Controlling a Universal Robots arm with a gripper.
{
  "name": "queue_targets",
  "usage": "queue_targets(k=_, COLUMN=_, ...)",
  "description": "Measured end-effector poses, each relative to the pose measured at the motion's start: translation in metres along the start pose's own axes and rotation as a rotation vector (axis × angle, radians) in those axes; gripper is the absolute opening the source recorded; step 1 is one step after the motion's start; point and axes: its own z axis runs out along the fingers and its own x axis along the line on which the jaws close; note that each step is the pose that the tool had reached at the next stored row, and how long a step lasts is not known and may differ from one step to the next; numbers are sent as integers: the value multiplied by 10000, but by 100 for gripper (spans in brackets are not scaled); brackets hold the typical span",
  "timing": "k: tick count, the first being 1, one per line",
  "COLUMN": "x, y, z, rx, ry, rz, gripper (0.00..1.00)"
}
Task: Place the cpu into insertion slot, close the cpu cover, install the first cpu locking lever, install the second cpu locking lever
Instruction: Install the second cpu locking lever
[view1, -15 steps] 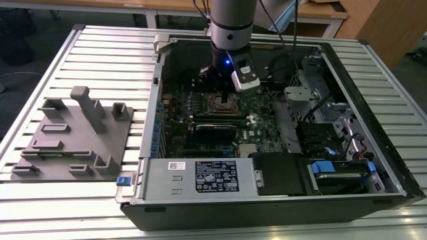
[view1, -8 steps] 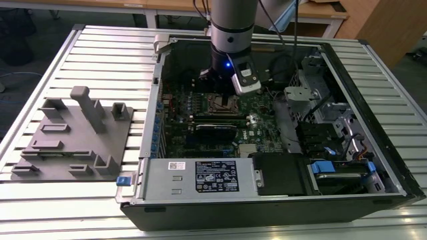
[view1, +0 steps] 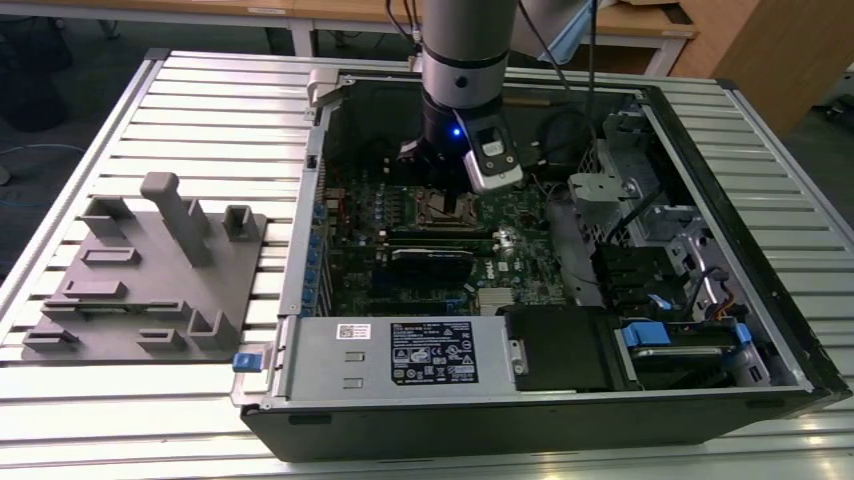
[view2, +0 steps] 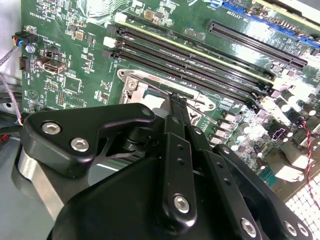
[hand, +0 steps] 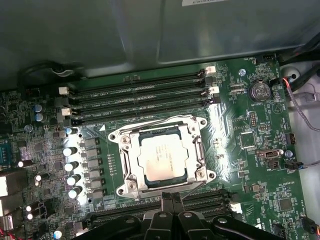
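Observation:
The cpu (hand: 161, 159) lies in the insertion slot (hand: 128, 188) on the green board, its dull silver face up. The cpu cover (hand: 126, 150), a silvery frame, lies flat around it. In the first wrist view my gripper (hand: 172, 198) hovers at the socket's edge, its black fingers pressed together with nothing between them. The second wrist view has the fingertips (view2: 174, 100) down beside the slot's metal rim (view2: 134, 82). From the exterior view, the gripper (view1: 454, 192) hangs inside the open computer case just above the insertion slot (view1: 449, 208).
Long black memory slots (hand: 140, 97) run on both sides of the socket. A row of capacitors (hand: 72, 165) and a coin battery (hand: 260, 90) flank it. The case walls (view1: 320, 200), a drive bay (view1: 387, 350) and cables (view1: 601, 200) surround the board. A grey fixture (view1: 147, 270) sits on the table.

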Motion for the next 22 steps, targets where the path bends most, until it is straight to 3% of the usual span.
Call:
queue_targets(k=7, x=1, y=-25, z=7, rx=-2, ry=6, rz=-105, gripper=10)
queue_targets(k=18, x=93, y=-75, z=22, rx=11, ry=-11, rz=-113, gripper=10)
queue_targets(k=22, x=97, y=-76, z=24, rx=17, ry=-11, rz=-114, gripper=10)
